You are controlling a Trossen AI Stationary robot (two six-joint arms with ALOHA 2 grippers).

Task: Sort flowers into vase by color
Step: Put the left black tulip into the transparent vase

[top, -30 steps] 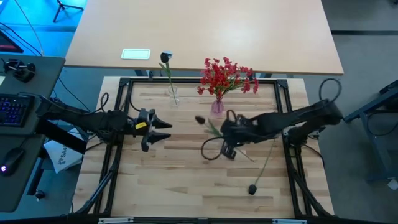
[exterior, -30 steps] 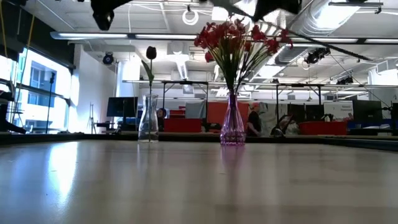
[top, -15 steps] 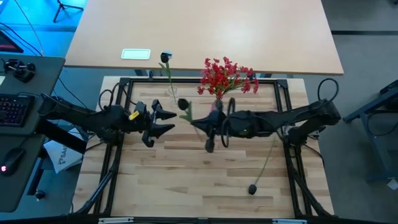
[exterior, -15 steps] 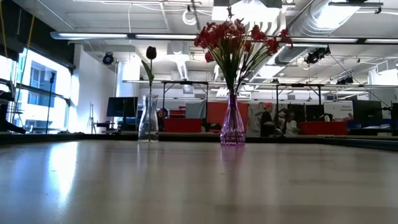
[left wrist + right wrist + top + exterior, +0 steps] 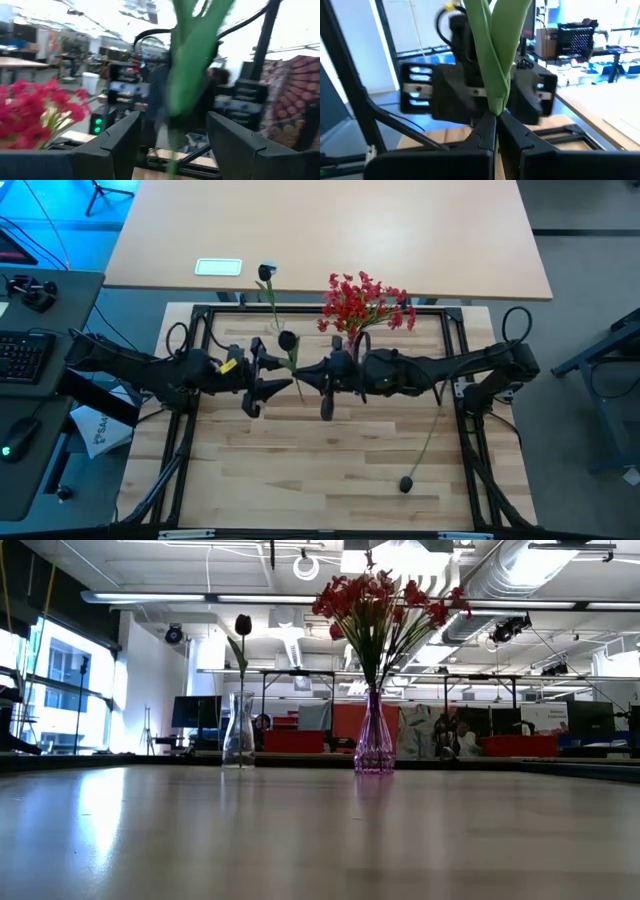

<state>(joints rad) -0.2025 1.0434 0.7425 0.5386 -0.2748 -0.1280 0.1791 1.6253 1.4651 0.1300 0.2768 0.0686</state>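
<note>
My right gripper (image 5: 303, 376) is shut on a dark-bud flower, with the bud (image 5: 287, 340) showing in the high view and green leaves (image 5: 495, 50) in the right wrist view. My left gripper (image 5: 279, 375) faces it, open. Its fingers (image 5: 125, 142) stand on either side of the flower's green leaves (image 5: 192, 70) without touching. A clear vase (image 5: 238, 740) holds one dark bud (image 5: 243, 625). A purple vase (image 5: 374, 745) holds the red sprays (image 5: 385, 600). Another dark-bud flower (image 5: 407, 483) lies flat on the table. My right gripper pinches the flower's green stem (image 5: 496, 117) just below the leaves, between its two fingers. The fingers come level from the table's right and lie across the stem. The flower is lifted clear of the table, its leaves and bud rising above the fingers.
Both vases stand near the table's far edge, the clear one (image 5: 278, 330) just beyond the two grippers, the purple one partly under my right arm (image 5: 420, 370). A black frame (image 5: 200, 315) runs round the wooden top. Bare wood lies toward the near edge.
My right gripper has carried the dark-bud flower toward the table's left, from in front of the purple vase to a spot near the clear vase. My left gripper has moved toward the table's right, up to the flower, and stayed open.
</note>
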